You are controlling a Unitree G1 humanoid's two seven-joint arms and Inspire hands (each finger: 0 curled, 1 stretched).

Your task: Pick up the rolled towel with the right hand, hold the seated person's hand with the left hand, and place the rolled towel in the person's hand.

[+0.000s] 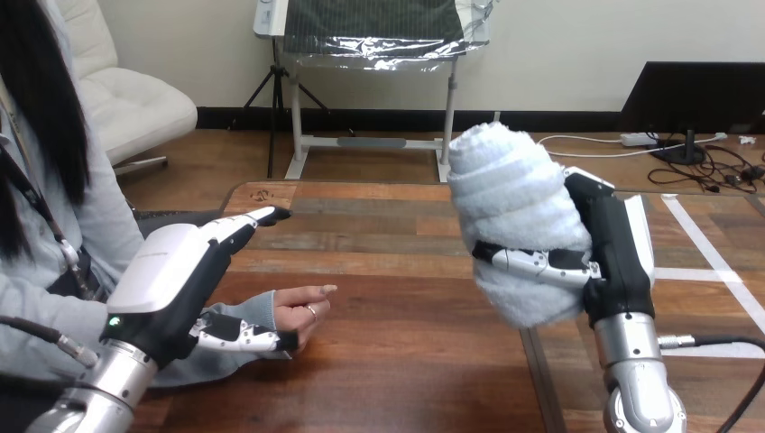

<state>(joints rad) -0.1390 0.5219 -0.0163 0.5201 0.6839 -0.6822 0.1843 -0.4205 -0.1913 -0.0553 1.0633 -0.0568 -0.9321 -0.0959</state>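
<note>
The right robot hand [621, 242] is raised above the brown wooden plank tabletop [410, 356], its silver forearm rising from the view's lower right. Its thumb and fingers are curled round a white rolled terry towel [514, 203], closed firmly on the lower half of the roll. The thumb lies as a black-and-white band across the front of the towel, and the black palm presses against the towel's right side. The towel stands nearly upright in this grip, leaning a little to the left. Its rounded top rises well above the right robot hand and its lower end bulges out below the thumb, clear of the tabletop. Well apart to the left of the towel, the left robot hand [171, 271] is held low over the tabletop with its white back turned up. Its fingers [245, 225] are nearly straight and spread away from the thumb, pointing forward and to the right, so the hand is open. Just below and to the right of the left palm, the person's hand [302, 311] rests on the tabletop in a grey sleeve, with one finger stretched toward the towel. The left thumb [242, 336] lies along the near side of the person's wrist at the cuff, while the straight fingers stay above the wrist and apart from it.
</note>
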